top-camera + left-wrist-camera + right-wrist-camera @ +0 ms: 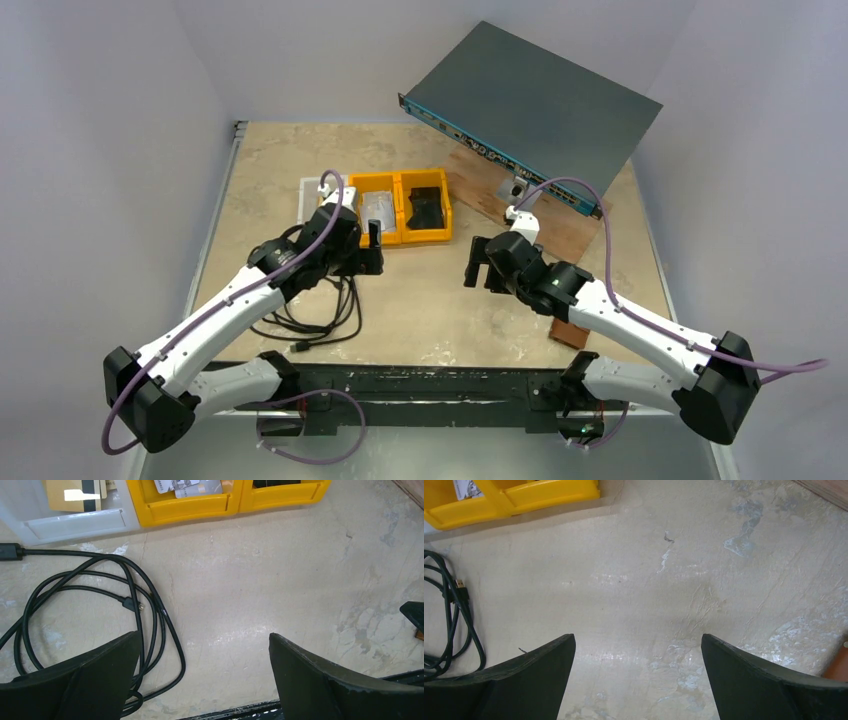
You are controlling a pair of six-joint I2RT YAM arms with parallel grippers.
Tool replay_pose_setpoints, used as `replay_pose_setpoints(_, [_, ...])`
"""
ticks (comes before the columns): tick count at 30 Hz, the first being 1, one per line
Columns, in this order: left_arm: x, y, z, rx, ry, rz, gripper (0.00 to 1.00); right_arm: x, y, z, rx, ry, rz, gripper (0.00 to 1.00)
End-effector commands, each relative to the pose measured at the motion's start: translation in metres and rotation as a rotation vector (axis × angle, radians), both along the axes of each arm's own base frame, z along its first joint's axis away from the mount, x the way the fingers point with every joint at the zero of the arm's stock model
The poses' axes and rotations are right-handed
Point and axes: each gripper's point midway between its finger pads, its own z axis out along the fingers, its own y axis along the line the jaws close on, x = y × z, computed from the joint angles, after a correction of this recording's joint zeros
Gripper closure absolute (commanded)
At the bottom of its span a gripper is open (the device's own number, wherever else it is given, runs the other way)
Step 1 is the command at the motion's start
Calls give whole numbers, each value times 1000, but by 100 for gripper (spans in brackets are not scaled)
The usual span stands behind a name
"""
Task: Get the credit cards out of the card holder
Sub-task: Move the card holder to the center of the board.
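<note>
Left wrist, right wrist: left end effector (203, 640) and right end effector (638, 640) wide apart, empty, above table (634, 555).

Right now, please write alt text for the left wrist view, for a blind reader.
The left gripper hangs open over the table, holding nothing. A coiled black cable lies at left; a white bin and a yellow bin, both holding credit cards, line the top edge.

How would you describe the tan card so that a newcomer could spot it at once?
Find the two yellow bins mid-table; a white bin sits against their left side. The tan card lies inside it, with a dark stripe and a white panel, unlike the pale printed cards in the yellow bin next door.
</note>
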Motion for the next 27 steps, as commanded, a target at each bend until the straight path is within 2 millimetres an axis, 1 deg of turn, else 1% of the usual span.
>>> replay_pose_setpoints(1, [4,4,25,-12,-65,18,0,12,0,20,27,-50,-35,1])
replay_pose_setpoints(5, [2,9,27,8,-64,22,0,14,2,17,19,-42,-36,1])
replay_pose_setpoints(10, [-1,9,29,-10,-73,14,0,15,-5,9,0,-25,-75,1])
replay_pose_setpoints(13, [-1,8,33,-13,-83,0,0,18,-15,4,-8,-18,-112,1])
replay_pose_setpoints(15, [-2,9,35,-4,-79,-6,0,21,-27,-4,-27,10,-157,1])
replay_pose_setpoints(18, [-3,10,39,7,-83,-19,0,26,-52,-18,-42,63,-241,1])
replay_pose_setpoints(21, [-5,14,41,18,-90,-23,0,26,-76,-27,-52,101,-337,1])
replay_pose_setpoints(24, [-8,17,42,26,-89,-27,0,20,-103,-38,-72,152,-454,1])
replay_pose_setpoints(27, [-9,18,41,32,-84,-31,0,5,-129,-48,-101,206,-582,1])
